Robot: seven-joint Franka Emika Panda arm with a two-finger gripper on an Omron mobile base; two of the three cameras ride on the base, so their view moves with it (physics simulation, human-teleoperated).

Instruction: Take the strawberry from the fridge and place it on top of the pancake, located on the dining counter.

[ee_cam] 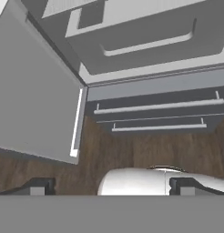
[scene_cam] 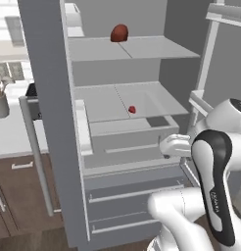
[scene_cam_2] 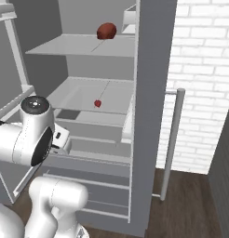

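The fridge (scene_cam: 117, 54) stands with its doors swung wide. On its middle shelf lies the strawberry (scene_cam: 132, 109), tiny and bright red; it also appears in the right base view (scene_cam_2: 97, 103). My gripper (ee_cam: 111, 189) is open, its two dark fingertips (ee_cam: 38, 187) far apart with nothing between them. The hand (scene_cam: 174, 146) hovers in front of the fridge, below and to the right of the strawberry, level with the crisper drawer, and looks down at the bottom drawers (ee_cam: 155, 107) and the wooden floor. The pancake and the dining counter are out of view.
A larger dark red lump (scene_cam: 119, 33) sits on the upper shelf. The left door (scene_cam: 44, 98) and the right door (scene_cam_2: 153, 93) with its long handle (scene_cam_2: 172, 139) flank the opening. Brown cabinets (scene_cam: 19, 196) stand left, a white brick wall (scene_cam_2: 200, 69) right.
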